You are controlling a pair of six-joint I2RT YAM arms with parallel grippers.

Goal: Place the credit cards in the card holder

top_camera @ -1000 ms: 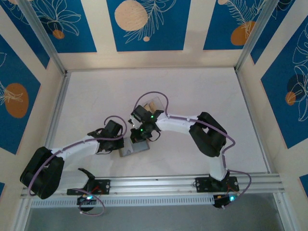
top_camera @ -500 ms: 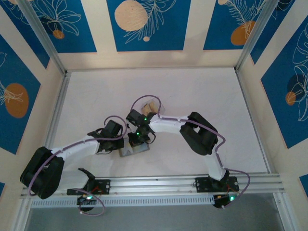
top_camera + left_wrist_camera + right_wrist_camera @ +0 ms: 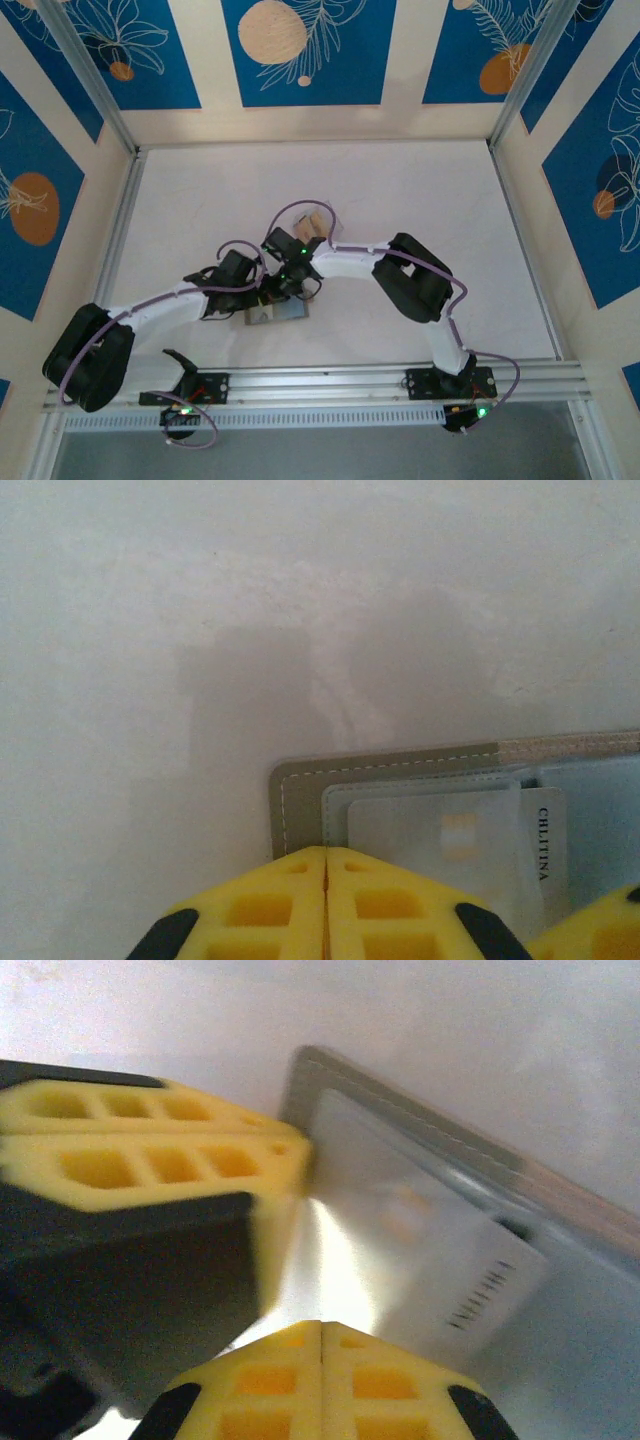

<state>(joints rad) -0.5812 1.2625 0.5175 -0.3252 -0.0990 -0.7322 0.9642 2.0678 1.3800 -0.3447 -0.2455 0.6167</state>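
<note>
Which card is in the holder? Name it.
The pale lettered card, partly slid into the holder pocket; the tan card lies apart, farther back on the table.

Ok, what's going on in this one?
Both arms are bent over the card holder, which lies open on the table. A pale card sits partly in one of its pockets, its lettered end sticking out. The left pincer and the right pincer are both shut, tips down at the holder, apparently pressing or nudging rather than gripping anything.
</note>
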